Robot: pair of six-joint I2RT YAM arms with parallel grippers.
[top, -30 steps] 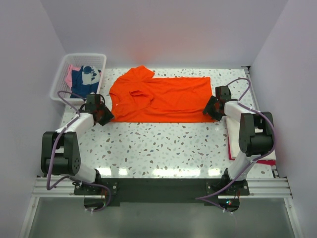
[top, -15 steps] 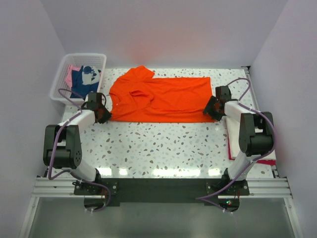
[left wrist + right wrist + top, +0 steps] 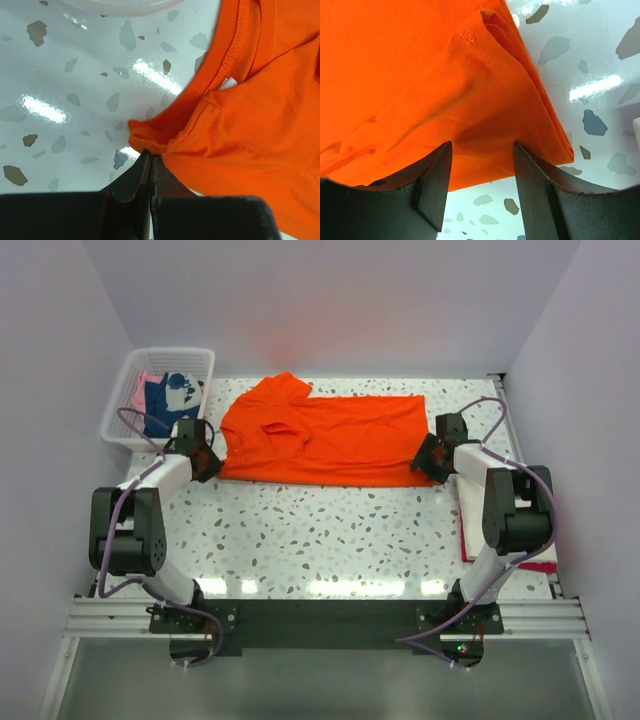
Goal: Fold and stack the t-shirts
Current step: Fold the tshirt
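A bright orange t-shirt [image 3: 330, 440] lies spread across the far half of the table, with one sleeve folded in. My left gripper [image 3: 208, 462] sits at its near-left corner. In the left wrist view its jaws [image 3: 150, 156] are shut, with the puckered corner of the orange cloth [image 3: 250, 125] pinched at their tips. My right gripper [image 3: 425, 458] is at the shirt's near-right corner. It is open [image 3: 481, 147], and its two fingers straddle the folded hem of the orange cloth [image 3: 410, 75] just above the table.
A white mesh basket [image 3: 120, 405] stands at the back left, close to my left gripper, holding a navy shirt [image 3: 160, 405] and a pink one [image 3: 145, 385]. Pale and red folded cloth [image 3: 468, 525] lies along the table's right edge beside the right arm.
My left gripper has moved a little away from the bases onto the shirt's near-left corner and closed on it. The right gripper and the shirt's right side have not moved.
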